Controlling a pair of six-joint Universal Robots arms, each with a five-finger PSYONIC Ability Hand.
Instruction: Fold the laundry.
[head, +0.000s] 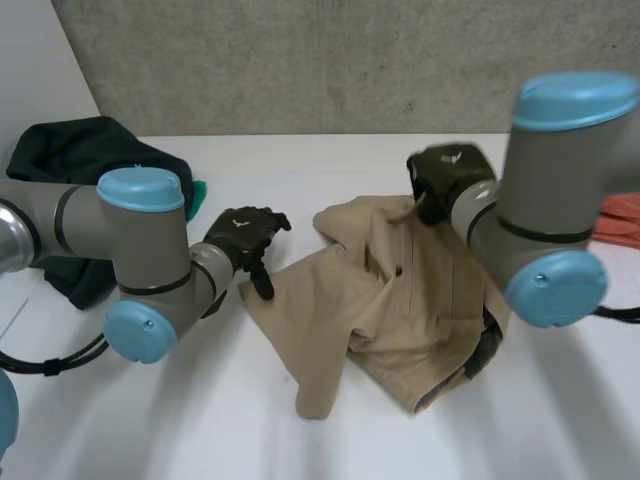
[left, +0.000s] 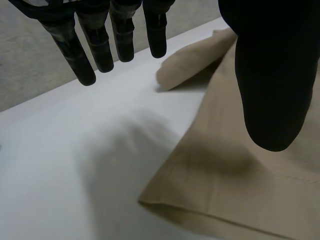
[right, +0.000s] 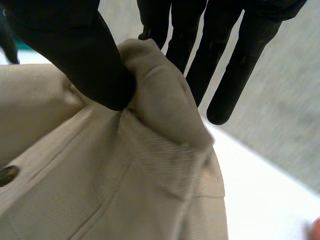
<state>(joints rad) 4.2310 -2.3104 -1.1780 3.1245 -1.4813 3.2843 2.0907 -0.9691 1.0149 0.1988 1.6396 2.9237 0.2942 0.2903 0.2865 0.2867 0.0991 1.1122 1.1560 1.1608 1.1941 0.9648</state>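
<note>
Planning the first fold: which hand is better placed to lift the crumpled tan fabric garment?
Right: the right hand pinches the tan garment's far edge; the left hand hangs open over its hem.

front tbl (head: 200, 430) free; shirt (head: 400, 310) mid, dark pile (head: 75, 150) l, orange cloth (head: 618, 220) r

A white worktop (head: 300, 170) runs back to a grey concrete wall (head: 350, 60). At its far left lies a dark green cloth heap (head: 80, 150), a teal scrap (head: 199, 190) just beside it. A coral cloth (head: 618, 220) lies at the right edge.
</note>
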